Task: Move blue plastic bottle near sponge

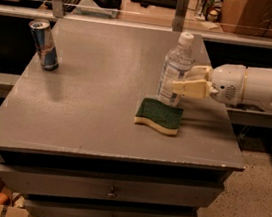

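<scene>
The blue plastic bottle stands upright just behind the sponge on the grey table. The gripper is behind and right of the sponge, its jaws spread apart at the bottle's right side. A drink can stands well left of the sponge.

Your gripper is at the right side of the blue plastic bottle, upright on the bench just behind the sponge. The drink can stands well apart, far left.
</scene>
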